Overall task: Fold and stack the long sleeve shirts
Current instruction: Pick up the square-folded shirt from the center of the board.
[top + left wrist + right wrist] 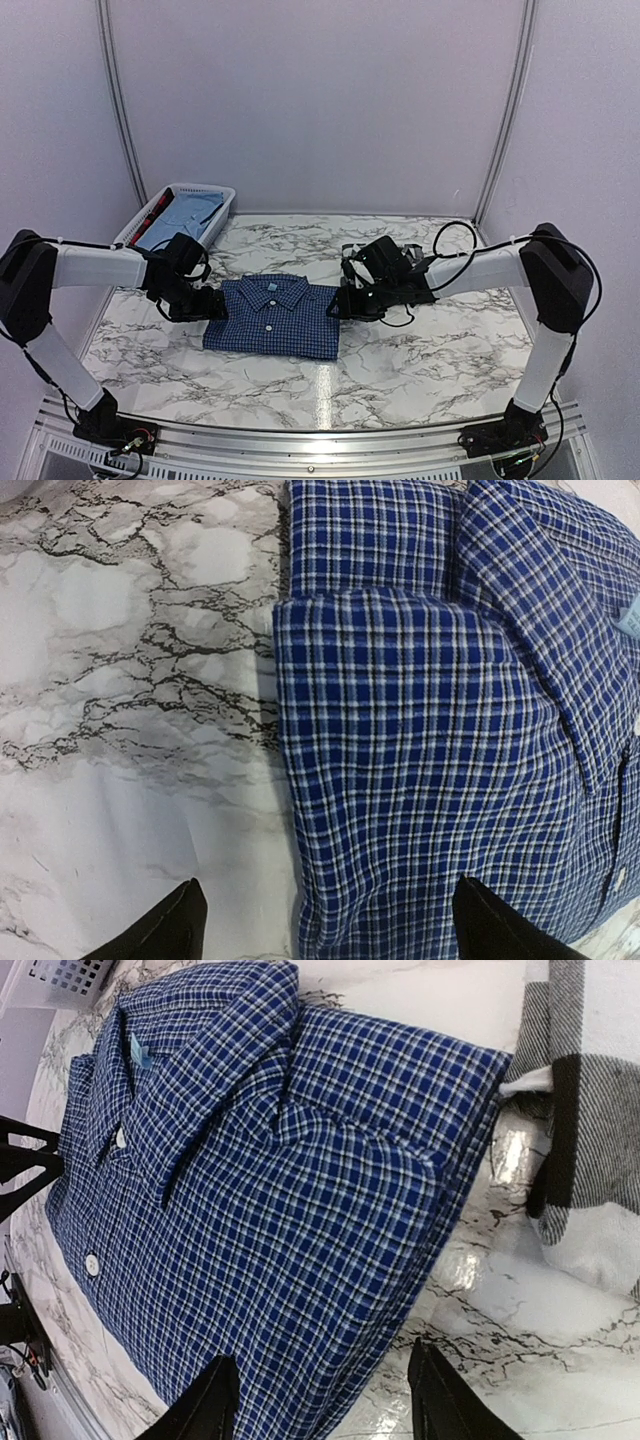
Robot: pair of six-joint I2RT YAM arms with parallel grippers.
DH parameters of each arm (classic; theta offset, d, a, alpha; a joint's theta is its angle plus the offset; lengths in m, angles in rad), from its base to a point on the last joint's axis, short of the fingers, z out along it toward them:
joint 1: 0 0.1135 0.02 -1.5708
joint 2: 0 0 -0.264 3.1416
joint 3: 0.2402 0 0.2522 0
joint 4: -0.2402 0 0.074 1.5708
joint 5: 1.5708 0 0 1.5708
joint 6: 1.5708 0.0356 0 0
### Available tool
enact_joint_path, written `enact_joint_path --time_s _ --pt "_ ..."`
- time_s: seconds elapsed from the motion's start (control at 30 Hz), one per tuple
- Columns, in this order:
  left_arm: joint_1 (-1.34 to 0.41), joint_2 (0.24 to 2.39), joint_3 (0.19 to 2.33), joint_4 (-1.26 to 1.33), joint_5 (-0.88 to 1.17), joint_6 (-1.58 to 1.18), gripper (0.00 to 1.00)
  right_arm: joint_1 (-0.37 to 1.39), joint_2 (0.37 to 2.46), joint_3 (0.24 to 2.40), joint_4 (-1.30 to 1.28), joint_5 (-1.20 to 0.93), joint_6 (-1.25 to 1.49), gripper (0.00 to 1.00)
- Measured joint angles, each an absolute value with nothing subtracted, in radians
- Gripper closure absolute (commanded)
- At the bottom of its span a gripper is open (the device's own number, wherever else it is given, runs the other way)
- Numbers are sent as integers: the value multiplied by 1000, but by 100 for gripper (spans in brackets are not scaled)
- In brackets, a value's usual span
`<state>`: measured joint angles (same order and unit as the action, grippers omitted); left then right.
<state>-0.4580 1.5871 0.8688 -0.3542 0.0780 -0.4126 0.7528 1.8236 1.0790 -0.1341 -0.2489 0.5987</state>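
A dark blue checked shirt [270, 318] lies folded flat at the table's middle, collar toward the back, white buttons showing [250, 1190] [440, 740]. My left gripper [212, 304] [325, 930] is open at the shirt's left edge, one finger over the marble and the other over the cloth. At the shirt's right edge my right gripper [342, 303] [325, 1400] is open too, straddling the fold, one fingertip [212, 1400] over the cloth. A black-and-white plaid shirt [585, 1110] lies just beyond that right edge; in the top view the right arm covers it.
A white slatted basket [222, 200] holding light blue cloth stands at the back left, its corner [60, 975] visible from the right wrist. The marble table [440, 350] has bare surface in front and to the right. White walls enclose the cell.
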Motion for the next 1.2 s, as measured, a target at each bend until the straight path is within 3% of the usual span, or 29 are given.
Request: enact_joint_path --time_s 0.3,0.53,0.63,0.87,1.03,1.2 --pt "-450 1657 892 -294 94 -407 20 753 1850 1041 -75 -211 639 52" --pt "-450 1696 920 -265 78 -420 39 757 1886 1042 -34 -197 653 56" --pt "-460 1703 921 -252 74 -431 43 766 1897 1053 -30 -193 655 60" --pt "-499 1724 932 -232 64 -478 71 791 1941 1104 -29 -188 662 76" --pt "-510 1734 936 -229 57 -517 100 794 1950 1129 -52 -172 662 99" --pt "-526 1728 936 -233 40 -546 100 801 1956 1192 -122 -131 649 100"
